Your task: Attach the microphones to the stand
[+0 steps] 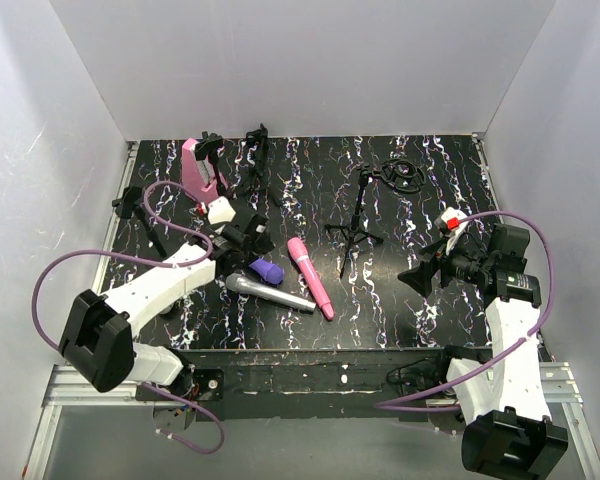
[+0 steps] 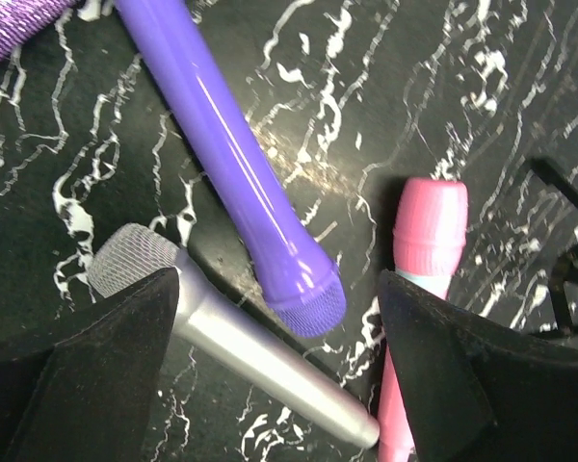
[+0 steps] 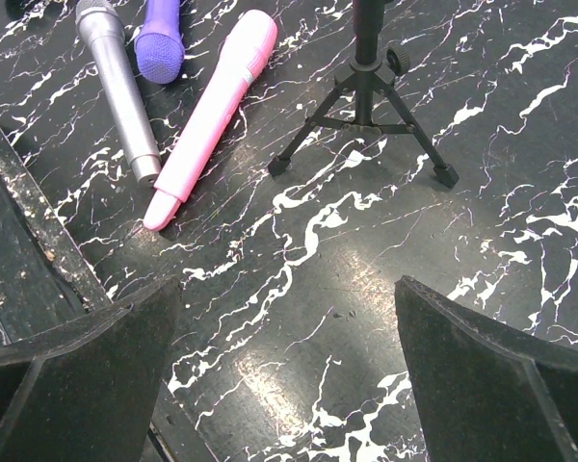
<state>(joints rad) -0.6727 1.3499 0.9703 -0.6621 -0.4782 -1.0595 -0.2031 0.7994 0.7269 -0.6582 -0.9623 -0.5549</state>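
Three microphones lie together on the black marbled table (image 1: 400,310): dark purple (image 1: 268,270), silver-grey (image 1: 272,294) and pink (image 1: 311,278). My left gripper (image 1: 248,250) is open and empty, hovering just above them. In the left wrist view its fingertips (image 2: 106,375) straddle the purple head (image 2: 306,296) and the silver-grey handle (image 2: 270,361), with the pink microphone (image 2: 426,241) by the right finger. A glittery purple body (image 2: 19,24) shows at the top left. A black tripod stand (image 1: 358,215) is right of the microphones. My right gripper (image 1: 425,278) is open and empty over bare table (image 3: 289,375).
More black stands are at the back (image 1: 255,160) and far left (image 1: 130,205). A pink wedge-shaped box (image 1: 193,165) is at the back left. White walls enclose the table on three sides. In the right wrist view the tripod legs (image 3: 366,125) are ahead and the table's front edge (image 3: 39,241) is on the left.
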